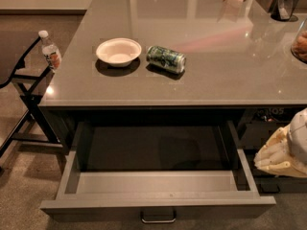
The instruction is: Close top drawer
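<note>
A broad grey countertop (230, 66) is filling the upper part of the camera view, its glossy surface reflecting the room lights. Beneath its front edge the top drawer (158, 182) is standing pulled far out toward the camera, showing a bare, lighter grey floor and side walls, with shadow lying over the back half under the counter. The robot's cream-coloured gripper (278, 155) is hovering at the right edge of the view, just beside the drawer's right side wall and apart from the front panel; whether the claw is open or closed cannot be told from this angle. A black metal frame (24, 87) is standing on the carpet to the left of the counter. On the counter's left half a white bowl (118, 51) is sitting upright, and just to its right a green can (166, 59) is lying on its side, the two near each other but not touching. A clear water bottle (50, 51) with a white cap is standing by the counter's left edge, above the frame. A small silver bar handle (158, 218) is sitting centred on the drawer's dark flat front, with nothing touching it.
</note>
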Available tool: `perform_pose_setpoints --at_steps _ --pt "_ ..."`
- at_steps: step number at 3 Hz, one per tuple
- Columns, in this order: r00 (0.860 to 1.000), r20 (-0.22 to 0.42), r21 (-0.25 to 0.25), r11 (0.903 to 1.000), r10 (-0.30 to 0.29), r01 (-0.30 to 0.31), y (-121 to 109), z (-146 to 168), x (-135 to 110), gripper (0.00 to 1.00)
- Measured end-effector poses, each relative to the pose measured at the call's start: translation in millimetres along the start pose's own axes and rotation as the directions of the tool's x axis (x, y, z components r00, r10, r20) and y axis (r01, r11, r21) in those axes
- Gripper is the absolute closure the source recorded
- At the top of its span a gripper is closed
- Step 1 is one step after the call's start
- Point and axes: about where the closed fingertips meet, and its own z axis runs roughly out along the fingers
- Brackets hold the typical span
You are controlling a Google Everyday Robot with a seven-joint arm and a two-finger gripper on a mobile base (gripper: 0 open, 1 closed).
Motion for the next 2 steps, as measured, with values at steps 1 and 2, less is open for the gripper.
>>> perform_pose_setpoints --at_steps 1,2 --pt "1.000 0.000 0.000 1.0000 0.000 0.000 0 0 0 1.00" --pt "0.998 0.049 -0.040 0.9989 0.028 -0.026 18 29 11 1.00"
